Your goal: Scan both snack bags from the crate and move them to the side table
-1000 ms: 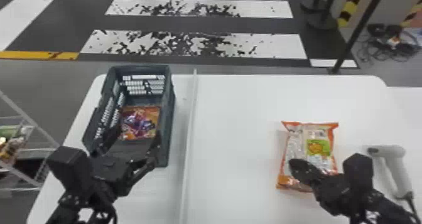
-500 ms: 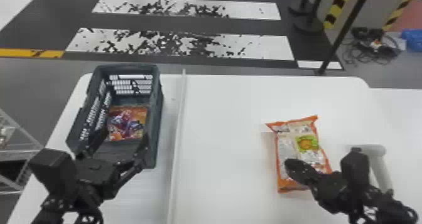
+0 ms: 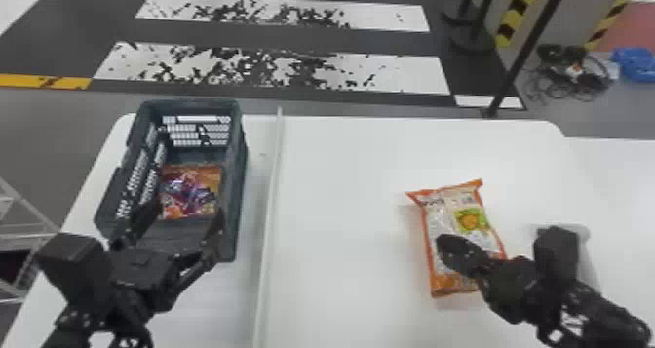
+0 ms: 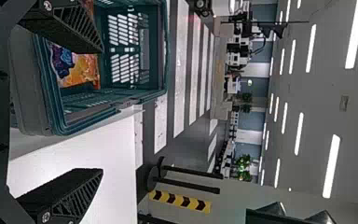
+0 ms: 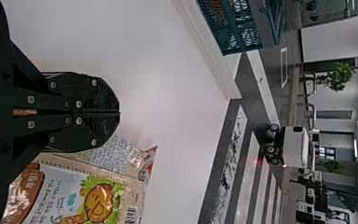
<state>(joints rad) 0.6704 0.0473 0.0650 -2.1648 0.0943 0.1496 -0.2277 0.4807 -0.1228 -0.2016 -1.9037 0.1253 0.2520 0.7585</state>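
Note:
In the head view my left gripper (image 3: 178, 220) stands open over the near end of the dark crate (image 3: 240, 176). An orange and purple snack bag (image 3: 187, 191) lies inside the crate, beyond its fingertips. The left wrist view has that bag (image 4: 77, 67) in the crate, and my left gripper (image 4: 103, 112) with nothing between its fingers. An orange-edged snack bag (image 3: 441, 220) lies flat on the table at the right. Over it is my right gripper (image 3: 441, 244). From the right wrist, the right gripper (image 5: 119, 113) is shut on nothing, beside the printed bag (image 5: 93, 196).
A white scanner (image 3: 585, 259) lies right of the orange-edged bag, partly behind the right arm. A raised white strip (image 3: 273, 186) runs along the white table (image 3: 341, 201) between crate and bag. Another white surface (image 3: 609, 186) adjoins at the right.
The head view has turned, shifting the crate, table and bags to the left in it. The right gripper sits farther right relative to the crate; neither gripper has taken hold of anything.

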